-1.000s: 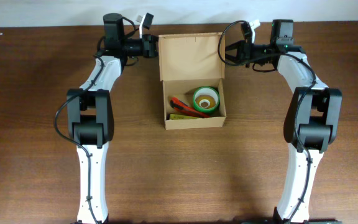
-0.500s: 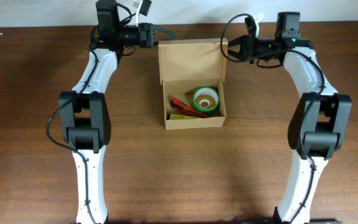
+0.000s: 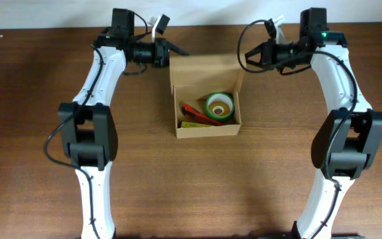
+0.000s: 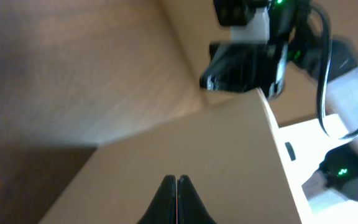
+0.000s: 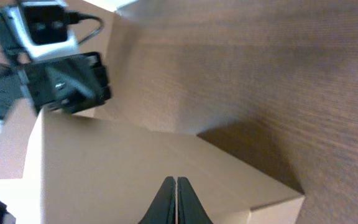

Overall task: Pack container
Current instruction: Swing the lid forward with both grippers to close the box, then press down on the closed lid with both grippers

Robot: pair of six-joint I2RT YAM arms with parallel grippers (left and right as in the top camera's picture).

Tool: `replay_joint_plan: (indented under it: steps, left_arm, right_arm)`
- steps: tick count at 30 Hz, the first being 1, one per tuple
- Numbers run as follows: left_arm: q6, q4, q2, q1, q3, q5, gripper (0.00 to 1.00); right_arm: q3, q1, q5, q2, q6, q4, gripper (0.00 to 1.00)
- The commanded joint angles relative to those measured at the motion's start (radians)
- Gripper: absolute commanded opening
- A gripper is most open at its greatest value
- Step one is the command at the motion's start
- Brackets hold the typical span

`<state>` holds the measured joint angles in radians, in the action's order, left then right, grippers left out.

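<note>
The container [image 3: 207,131] is a tan cardboard box in the middle of the table, open, with its flap lid [image 3: 204,70] raised at the far side. Inside lie a green tape roll [image 3: 219,106], a red-orange item [image 3: 194,111] and a yellow item [image 3: 192,124]. My left gripper [image 3: 181,50] is shut at the lid's far left corner. My right gripper [image 3: 247,57] is shut at the far right corner. In the left wrist view the shut fingers [image 4: 176,179] lie over the lid [image 4: 197,143]. In the right wrist view the shut fingers [image 5: 175,180] lie over the lid [image 5: 123,162].
The brown wooden table [image 3: 38,133] surrounds the box. A white wall strip [image 3: 45,13] runs along the far edge. Both arms reach in from the near side and bend inward behind the box.
Both grippers have risen at the lid's far corners. The lid, lying back flat before, now stands more upright and looks shorter from above.
</note>
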<state>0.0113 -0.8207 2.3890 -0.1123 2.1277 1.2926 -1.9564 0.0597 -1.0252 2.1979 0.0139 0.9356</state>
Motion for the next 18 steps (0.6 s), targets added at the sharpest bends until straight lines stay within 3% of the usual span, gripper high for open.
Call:
replay_joint_plan:
  steps: [1,14,18]
  left_arm:
    - [-0.324,-0.101,-0.093,-0.008,0.004,-0.101,0.02]
    - [-0.428,-0.296,-0.142,-0.084,0.004,-0.203,0.02]
    - [-0.429,-0.341,-0.142,-0.109,0.004,-0.307,0.02]
  right_arm:
    - [-0.021,-0.027,0.055,-0.049,-0.071,0.035,0.04]
    - [-0.024,-0.121,0.324,-0.183,-0.142,0.193,0.04]
    - [-0.024,-0.136,0.461,-0.241,-0.172,0.270,0.04]
